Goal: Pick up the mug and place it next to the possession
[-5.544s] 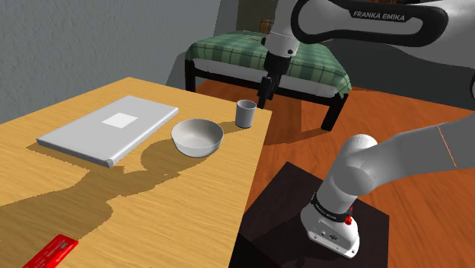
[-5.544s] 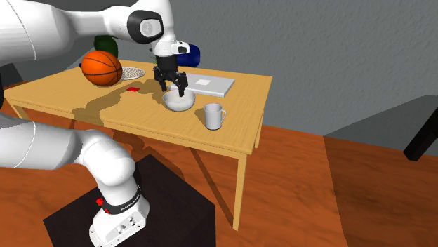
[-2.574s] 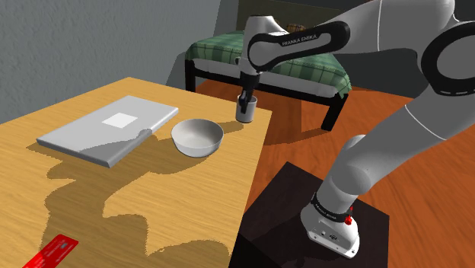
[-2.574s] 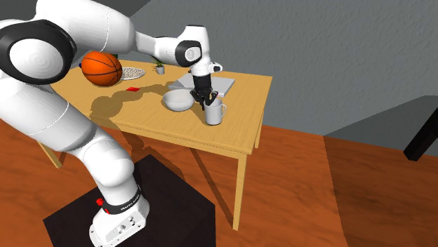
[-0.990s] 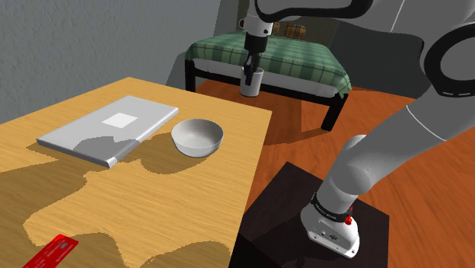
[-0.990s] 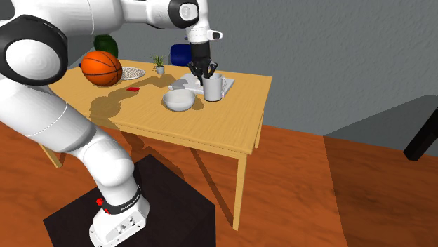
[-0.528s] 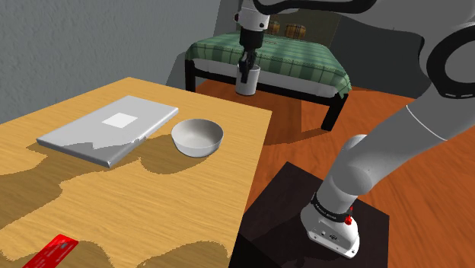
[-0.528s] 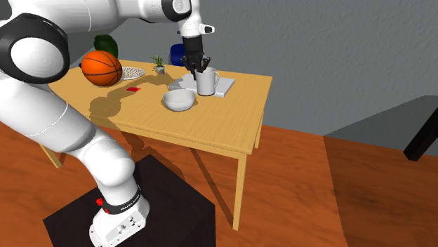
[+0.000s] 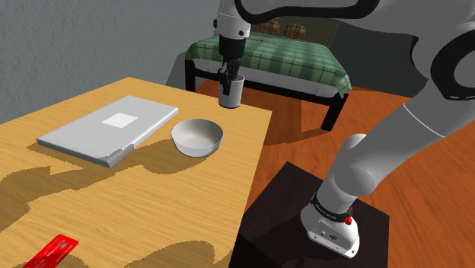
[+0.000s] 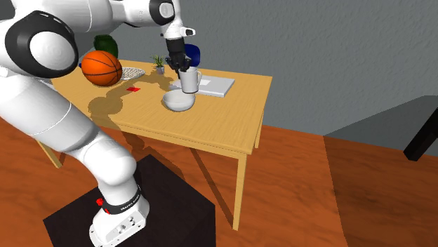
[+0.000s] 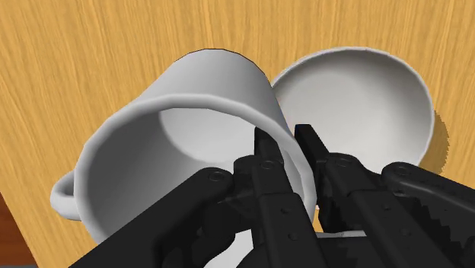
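Note:
A white mug [image 9: 231, 93] hangs in the air above the wooden table [image 9: 152, 198], just beyond the bowl. My black gripper [image 9: 228, 77] comes down from above and is shut on the mug's rim. In the wrist view one finger [image 11: 264, 152] is inside the mug [image 11: 175, 129] and the other presses the wall from outside. In the second exterior view the mug [image 10: 189, 81] hangs over the bowl's far side, its handle turned towards that view's right, under the gripper [image 10: 184, 69]. A small red card [image 9: 50, 252] lies at the table's near end.
A white bowl [image 9: 197, 137] sits under the mug, with a flat grey slab [image 9: 106, 128] beside it. A basketball [image 10: 100, 67], a patterned plate [image 10: 132, 72], a small plant [image 10: 159, 63] and a blue object [image 10: 194, 52] stand further along. A green bed [image 9: 266, 57] is behind.
Over the last second the gripper has carried the mug towards the shoulder view's left and a little lower. Before that it closed on the mug at the table's corner and lifted it.

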`<state>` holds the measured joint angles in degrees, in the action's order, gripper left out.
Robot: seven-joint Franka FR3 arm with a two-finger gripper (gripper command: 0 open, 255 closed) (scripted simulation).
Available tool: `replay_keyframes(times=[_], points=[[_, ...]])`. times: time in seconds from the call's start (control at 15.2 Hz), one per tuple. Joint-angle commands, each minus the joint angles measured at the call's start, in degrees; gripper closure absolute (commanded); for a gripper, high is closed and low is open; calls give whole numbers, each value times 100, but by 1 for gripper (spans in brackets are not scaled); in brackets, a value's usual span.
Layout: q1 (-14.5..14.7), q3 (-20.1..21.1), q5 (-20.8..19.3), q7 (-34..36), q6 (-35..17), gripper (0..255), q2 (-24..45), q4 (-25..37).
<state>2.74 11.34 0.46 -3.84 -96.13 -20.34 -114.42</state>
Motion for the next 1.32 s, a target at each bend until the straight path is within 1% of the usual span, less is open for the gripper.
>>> replay_keyframes(times=[0.0,0.33,0.66,0.99,1.25], points=[[104,212,56,311,-83,255,34,-53],[327,720,106,1038,-207,255,370,144],[542,1229,36,1796,-310,255,872,507],[787,1715,-204,2599,-361,255,1549,1044],[1061,2047,-538,3269,-332,255,2225,1617]])
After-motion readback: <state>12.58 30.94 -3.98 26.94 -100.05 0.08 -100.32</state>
